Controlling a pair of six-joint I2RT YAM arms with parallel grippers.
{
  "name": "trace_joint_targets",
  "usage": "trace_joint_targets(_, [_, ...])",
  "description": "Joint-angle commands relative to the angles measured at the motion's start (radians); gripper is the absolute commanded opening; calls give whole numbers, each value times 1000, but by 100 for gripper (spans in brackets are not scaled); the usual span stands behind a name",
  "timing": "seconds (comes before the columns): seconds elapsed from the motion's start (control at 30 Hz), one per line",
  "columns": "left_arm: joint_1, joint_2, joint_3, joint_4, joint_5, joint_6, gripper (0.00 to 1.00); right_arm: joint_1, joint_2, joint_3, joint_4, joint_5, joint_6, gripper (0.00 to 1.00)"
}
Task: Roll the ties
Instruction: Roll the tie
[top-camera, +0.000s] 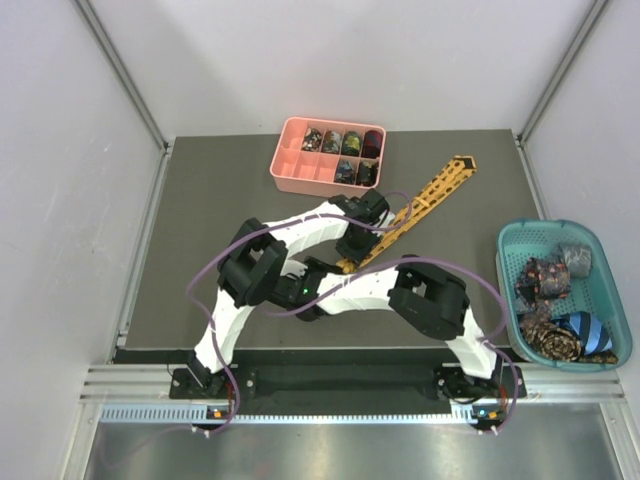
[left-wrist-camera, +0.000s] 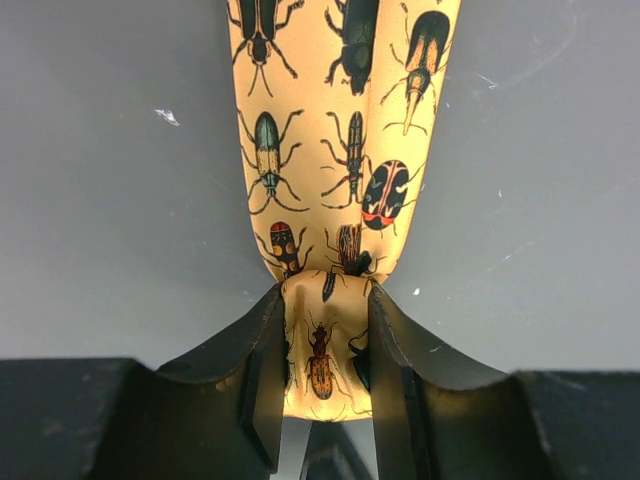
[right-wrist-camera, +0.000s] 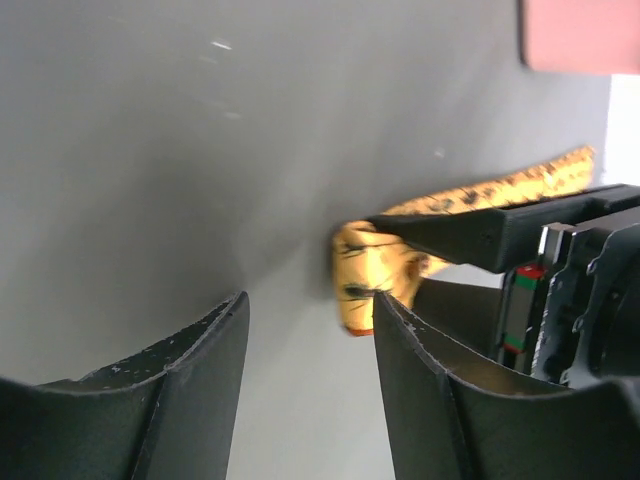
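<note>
A golden-yellow tie (top-camera: 430, 200) printed with dark beetles lies flat on the dark grey table (top-camera: 200, 250). It runs on a slant from the middle of the table toward the far right corner. Its wide end lies near the far edge, between the pink compartment tray (top-camera: 290, 175) and the teal basket (top-camera: 510, 290).

The left gripper (left-wrist-camera: 325, 310) is clenched on the tie's near end. The cloth is bunched into a narrow fold between the two black fingers, and the rest of the tie fans out flat beyond the fingertips.

The right gripper (right-wrist-camera: 310, 305) hangs low over the table with its jaws apart and only bare table between them. The tie's folded end sits just past the tip of its right-hand finger. Whether the two touch cannot be told.

Rolled ties (top-camera: 345, 142) fill compartments on the tray's right side, and the tray stands near the far edge, apart from both arms. Loose ties (top-camera: 550, 280) are heaped in the basket at the table's right edge. Bare table stretches left of the arms to the left edge.
</note>
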Motion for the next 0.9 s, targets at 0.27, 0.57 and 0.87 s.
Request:
trace_joint_targets(0.27, [-17, 182, 9, -282, 75, -6, 22, -86, 76, 60, -96, 121, -5, 53])
trace_joint_targets(0.57, [-17, 199, 44, -315, 64, 2, 22, -124, 162, 95, -159, 118, 33, 35])
trace_joint_targets(0.87, [-16, 133, 47, -265, 69, 9, 32, -139, 153, 121, -214, 110, 99, 0])
